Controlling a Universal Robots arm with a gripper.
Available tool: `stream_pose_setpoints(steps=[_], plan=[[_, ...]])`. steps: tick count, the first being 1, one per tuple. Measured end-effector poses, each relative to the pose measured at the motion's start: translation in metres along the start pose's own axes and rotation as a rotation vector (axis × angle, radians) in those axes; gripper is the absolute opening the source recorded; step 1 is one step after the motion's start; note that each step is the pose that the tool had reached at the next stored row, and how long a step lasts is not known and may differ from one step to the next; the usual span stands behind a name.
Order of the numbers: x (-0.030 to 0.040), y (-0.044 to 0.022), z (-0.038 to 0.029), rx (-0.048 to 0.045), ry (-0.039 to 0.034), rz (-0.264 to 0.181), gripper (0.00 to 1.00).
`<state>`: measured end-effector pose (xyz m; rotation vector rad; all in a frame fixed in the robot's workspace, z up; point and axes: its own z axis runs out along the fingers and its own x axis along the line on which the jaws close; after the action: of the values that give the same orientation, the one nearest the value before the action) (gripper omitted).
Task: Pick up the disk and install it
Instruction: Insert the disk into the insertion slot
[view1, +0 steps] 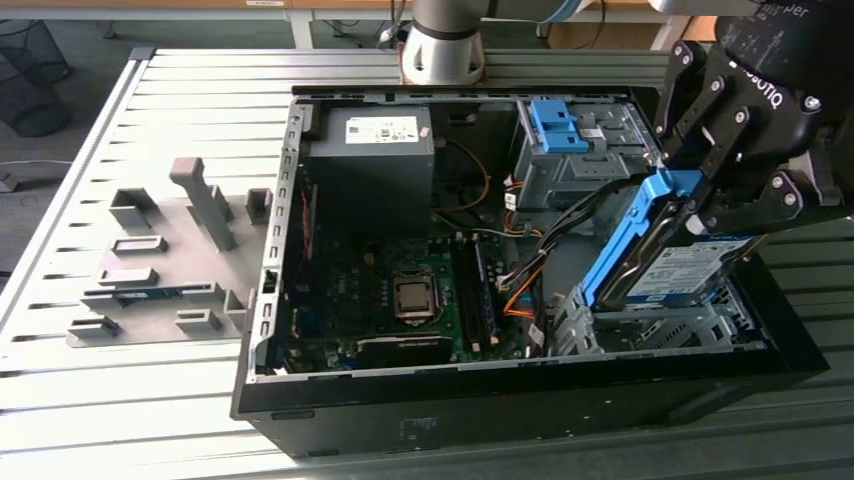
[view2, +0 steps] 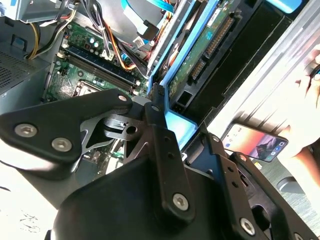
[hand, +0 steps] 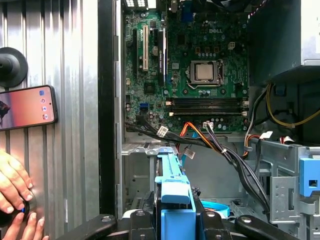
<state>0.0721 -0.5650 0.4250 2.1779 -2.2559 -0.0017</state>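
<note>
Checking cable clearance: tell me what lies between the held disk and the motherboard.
In the exterior view, a bundle of black and orange cables runs between the disk, held tilted in the gripper, and the motherboard. The first wrist view shows them too.

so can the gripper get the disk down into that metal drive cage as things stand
Probably yes. The gripper holds the disk on edge, tilted, right above the metal drive cage, whose top looks open. The orange and black cables run beside the cage, not over it, as far as the exterior view shows.
</note>
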Motion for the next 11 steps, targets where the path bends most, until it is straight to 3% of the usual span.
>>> stream_pose_setpoints(steps=[10, 11], plan=[[0.0, 0.0, 0.0011, 0.0, -0.0003, 0.0, 0.38], [0.0001, 0.0, 0.003, 0.0001, -0.0004, 0.0, 0.44]])
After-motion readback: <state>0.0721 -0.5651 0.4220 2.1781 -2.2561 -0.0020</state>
